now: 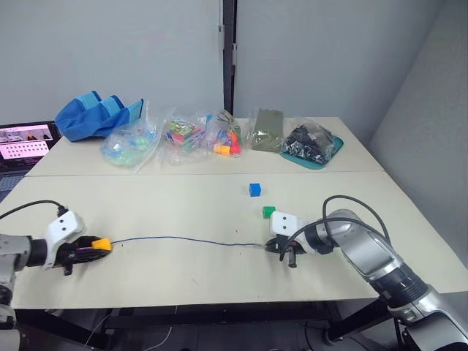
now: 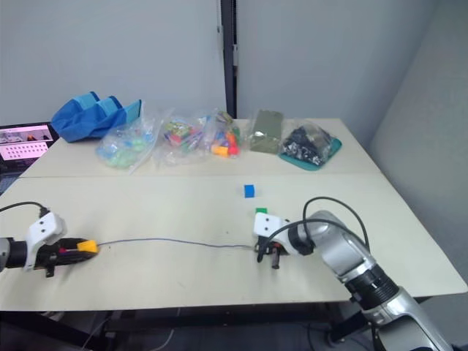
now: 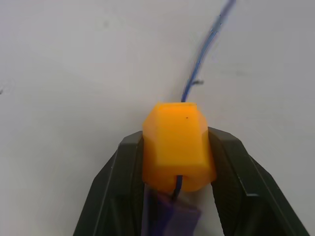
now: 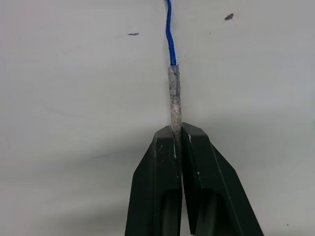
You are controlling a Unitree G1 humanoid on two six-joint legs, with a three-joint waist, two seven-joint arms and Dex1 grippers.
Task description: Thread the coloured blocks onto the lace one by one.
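- Left wrist view: left gripper (image 3: pixel 178 162) clamped yellow-orange block (image 3: pixel 178 145), already on lace (image 1: pixel 183 239); purple block (image 3: pixel 172 216) behind it.
- Right gripper (image 4: pixel 176 140) pinched lace tip (image 4: pixel 174 93).
- Green block (image 1: pixel 268 212), blue block (image 1: pixel 254 189) lay unthreaded on table (image 1: pixel 183 197).

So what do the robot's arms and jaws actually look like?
The right arm is a rounded silver-grey shell with black joints. Each wrist carries a white block and a looping black cable. The left gripper and right gripper each have two black, wedge-shaped jaws.

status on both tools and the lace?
Left tool shut on yellow-orange block, lace running through it. Right tool shut on lace's metal tip. Green block, blue block loose on table, nothing blocking.
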